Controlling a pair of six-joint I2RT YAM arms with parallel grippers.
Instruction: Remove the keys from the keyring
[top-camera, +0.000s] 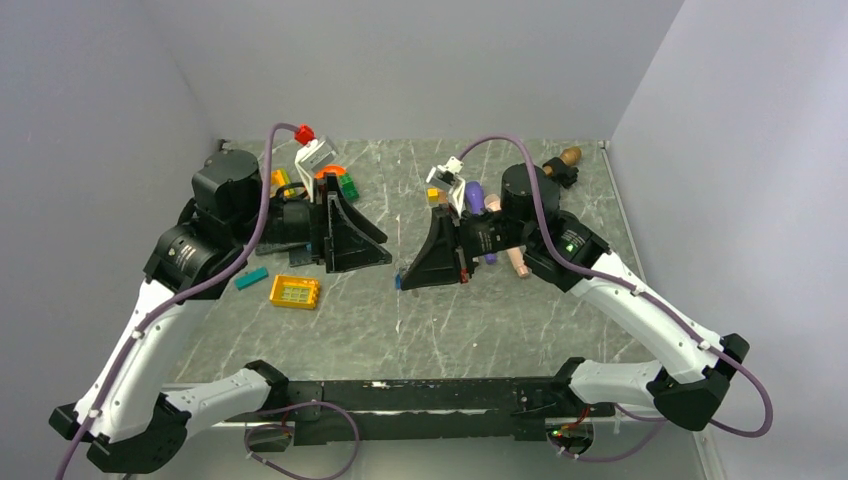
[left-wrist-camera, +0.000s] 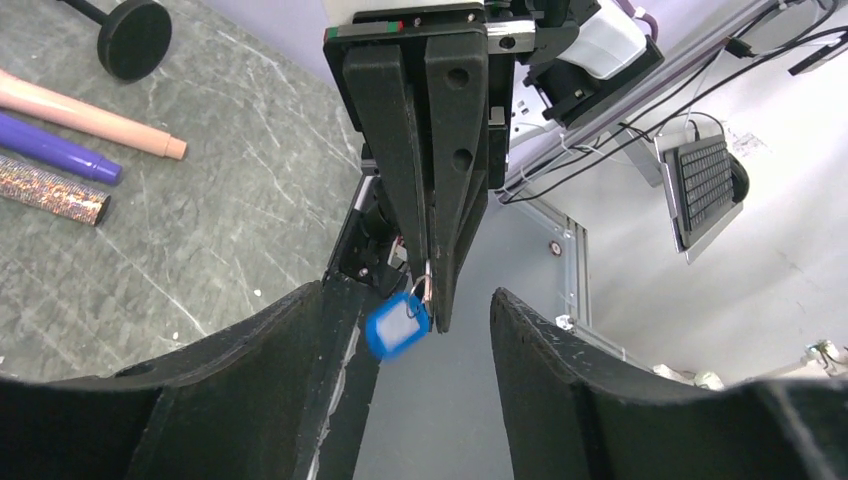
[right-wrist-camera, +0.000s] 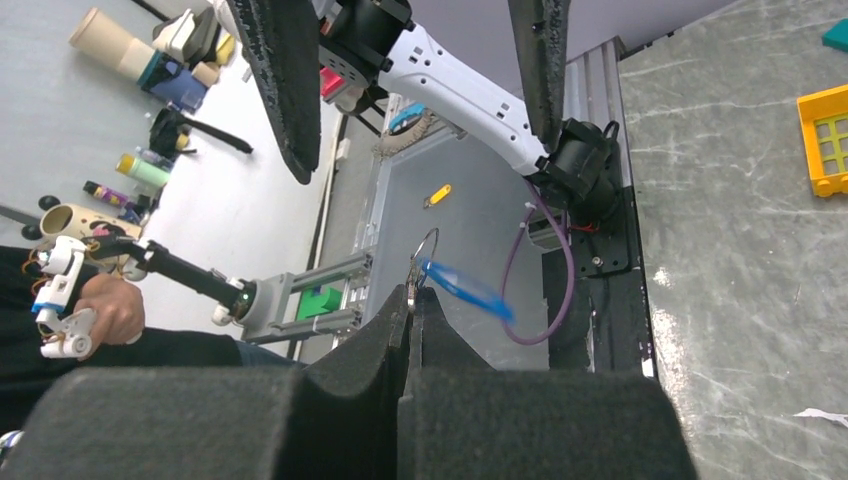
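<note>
The keyring is a thin metal ring (right-wrist-camera: 424, 256) with a bright-blue tag (left-wrist-camera: 397, 325) hanging from it; the tag carries a white label. My right gripper (right-wrist-camera: 412, 292) is shut on the ring, and the tag (right-wrist-camera: 466, 291) shows edge-on and blurred beside its tips. In the top view the tag (top-camera: 398, 281) is a small blue spot at the right gripper's tip (top-camera: 402, 277). My left gripper (left-wrist-camera: 408, 290) is open and empty, its fingers (left-wrist-camera: 300, 330) either side of the right gripper's shut tips (left-wrist-camera: 432, 300). No key shows clearly.
A yellow brick plate (top-camera: 295, 292) and a teal bar (top-camera: 251, 278) lie near the left arm. Toy bricks (top-camera: 345, 183) lie at the back left. A pink pen (left-wrist-camera: 90, 115), a purple pen (left-wrist-camera: 60, 148) and a glitter pen (left-wrist-camera: 50, 190) lie near the right arm.
</note>
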